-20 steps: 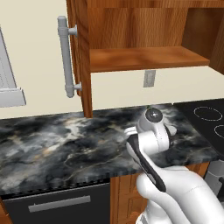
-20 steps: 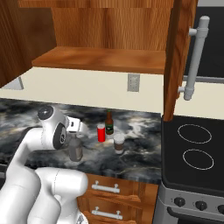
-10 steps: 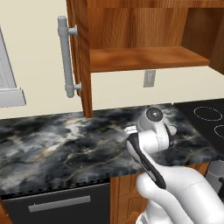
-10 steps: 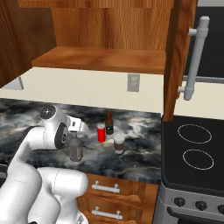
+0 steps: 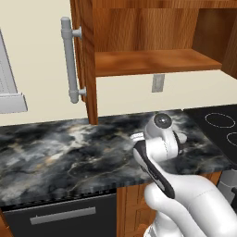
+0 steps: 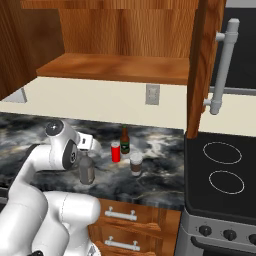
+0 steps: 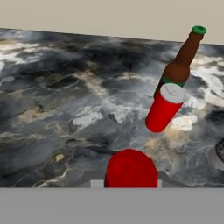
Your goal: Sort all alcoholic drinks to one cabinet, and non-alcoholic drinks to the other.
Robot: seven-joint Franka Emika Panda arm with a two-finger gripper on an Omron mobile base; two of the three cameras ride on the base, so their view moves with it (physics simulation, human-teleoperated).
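Gripper (image 7: 130, 183) clenched on the red cap (image 7: 131, 169) of the grey bottle (image 6: 86, 168), standing upright on the marble counter (image 6: 160, 175). Just beyond, red can (image 6: 116, 151) beside beer bottle (image 6: 125, 140), brown cup (image 6: 135, 164) near them. Overhead, open wooden cabinet (image 6: 120, 67), shelf bare.

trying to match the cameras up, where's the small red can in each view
Left base view: I cannot find it; the arm stands in front of that part of the counter.
Right base view: red can at centre, standing on the counter.
Hand view: red can right of centre.
Shared landmark: the beer bottle stands right beside the can.
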